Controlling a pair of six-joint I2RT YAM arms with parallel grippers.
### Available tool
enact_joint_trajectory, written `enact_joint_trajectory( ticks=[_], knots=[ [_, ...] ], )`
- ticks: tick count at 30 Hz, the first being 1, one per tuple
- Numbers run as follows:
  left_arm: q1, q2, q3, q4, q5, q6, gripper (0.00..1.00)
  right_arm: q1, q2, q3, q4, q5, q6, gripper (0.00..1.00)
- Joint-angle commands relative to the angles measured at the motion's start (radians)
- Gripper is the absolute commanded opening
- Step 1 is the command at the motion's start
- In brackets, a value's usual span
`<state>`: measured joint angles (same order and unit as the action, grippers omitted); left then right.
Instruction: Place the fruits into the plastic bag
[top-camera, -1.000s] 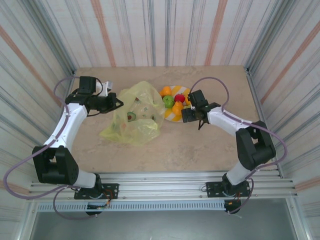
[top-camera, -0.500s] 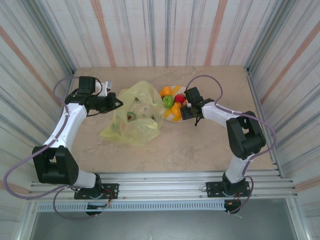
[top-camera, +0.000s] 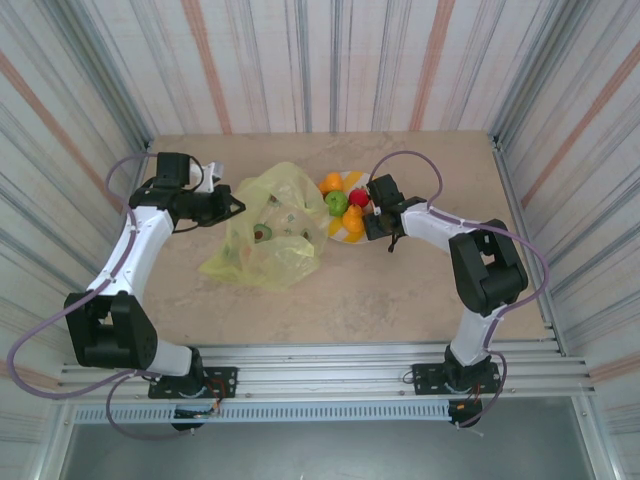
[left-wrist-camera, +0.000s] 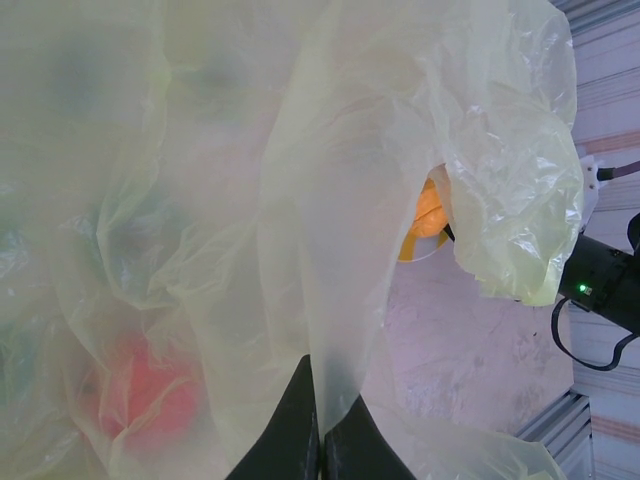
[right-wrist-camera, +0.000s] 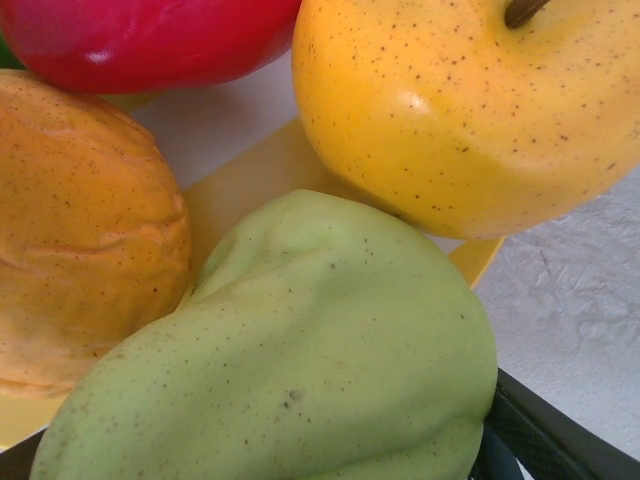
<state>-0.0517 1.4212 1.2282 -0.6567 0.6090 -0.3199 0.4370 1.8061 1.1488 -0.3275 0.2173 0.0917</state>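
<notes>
Table (top-camera: 400, 290): left pincer (left-wrist-camera: 318, 415) clenched on plastic bag (left-wrist-camera: 250, 200); right pincer (top-camera: 366, 220) at green fruit (right-wrist-camera: 300, 360), grip unclear.

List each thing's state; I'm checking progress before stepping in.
plastic bag: crumpled, one fruit seen inside.
left gripper: shut on the plastic bag.
right gripper: jaws apart beside the green fruit; grip unclear.
green fruit: lying on the plate.
plate: holding several fruits.

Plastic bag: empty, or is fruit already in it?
Not empty. Through the plastic bag the left wrist view shows a red fruit.
</notes>
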Motion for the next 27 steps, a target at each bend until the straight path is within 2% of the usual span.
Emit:
enact_joint_trajectory(
  ticks=[1,7,11,15,21,27],
  knots=[
    [0.007,-0.02,-0.009,-0.007,0.019,-0.012,0.0,-0.006,-0.076,-0.019,-0.033,0.024,-0.007,0.69],
    [0.007,-0.022,-0.01,0.0,0.037,-0.017,0.0,-0.005,-0.24,-0.097,-0.054,0.006,0.038,0.65],
    [0.007,-0.024,-0.012,0.012,0.062,-0.025,0.0,0.006,-0.382,-0.184,-0.006,-0.15,0.088,0.62],
    [0.006,-0.027,-0.015,0.019,0.075,-0.032,0.0,0.063,-0.472,-0.249,0.099,-0.301,0.125,0.6],
    [0.006,-0.027,-0.019,0.029,0.096,-0.038,0.0,0.196,-0.421,-0.243,0.237,-0.348,0.155,0.57],
    [0.003,-0.031,-0.027,0.046,0.108,-0.047,0.0,0.256,-0.286,-0.192,0.342,-0.381,0.196,0.56]
  ],
)
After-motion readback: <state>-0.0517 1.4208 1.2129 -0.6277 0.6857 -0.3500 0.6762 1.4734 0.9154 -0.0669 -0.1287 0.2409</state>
